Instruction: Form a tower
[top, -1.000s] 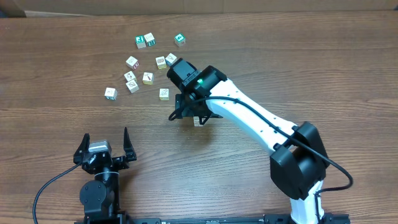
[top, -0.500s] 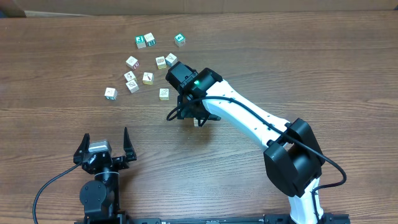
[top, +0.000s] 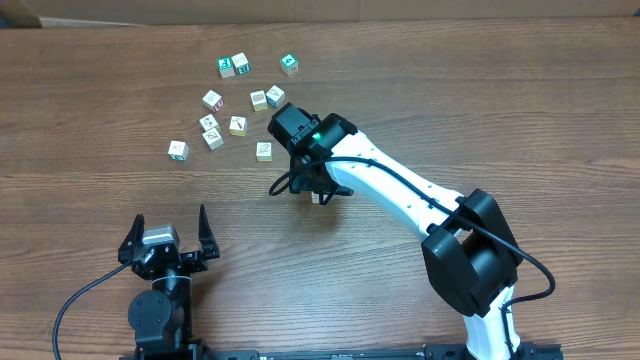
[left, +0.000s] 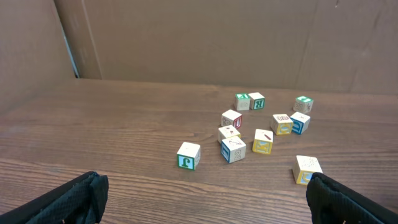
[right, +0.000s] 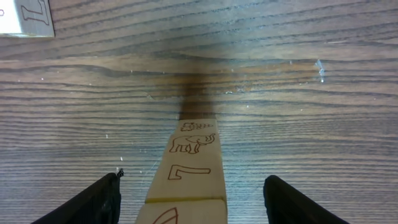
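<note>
1. The left gripper sits at the near edge of the table. Its two fingers are spread wide with nothing between them.
2. Loose little cubes lie scattered farther back.
3. The tower stands near the middle of the table, right of the loose cubes and apart from them.
4. The right gripper hangs over the tower with one finger on each side. There is a gap on both sides, so it holds nothing.

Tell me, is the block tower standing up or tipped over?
Standing up. In the right wrist view the tower rises straight off the table, cubes aligned, the right gripper open around it without touching.
</note>
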